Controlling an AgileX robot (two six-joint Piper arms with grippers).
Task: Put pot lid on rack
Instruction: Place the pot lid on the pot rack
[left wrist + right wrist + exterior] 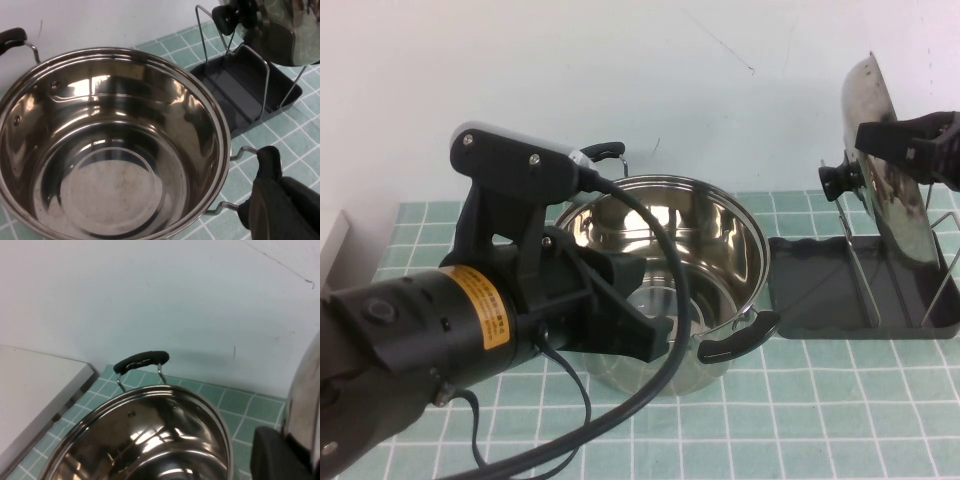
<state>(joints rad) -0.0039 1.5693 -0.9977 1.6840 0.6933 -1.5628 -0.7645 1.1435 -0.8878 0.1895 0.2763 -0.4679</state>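
The pot lid [878,140] stands on edge, tilted, with its black knob [838,181] facing the pot. Its lower rim sits among the wire loops of the rack [820,285]. My right gripper [912,150] is shut on the lid's upper rim. In the right wrist view a finger [275,455] presses against the lid [306,390]. My left gripper [645,312] hangs shut over the near side of the steel pot [660,250], close to its near handle [738,338]. The left wrist view shows the lid [285,30] and the rack [235,85].
The empty steel pot [115,150] stands left of the rack on the green tiled mat, a small gap between them. A white slab [35,395] lies at the far left, beyond the pot [150,440]. The white wall runs close behind.
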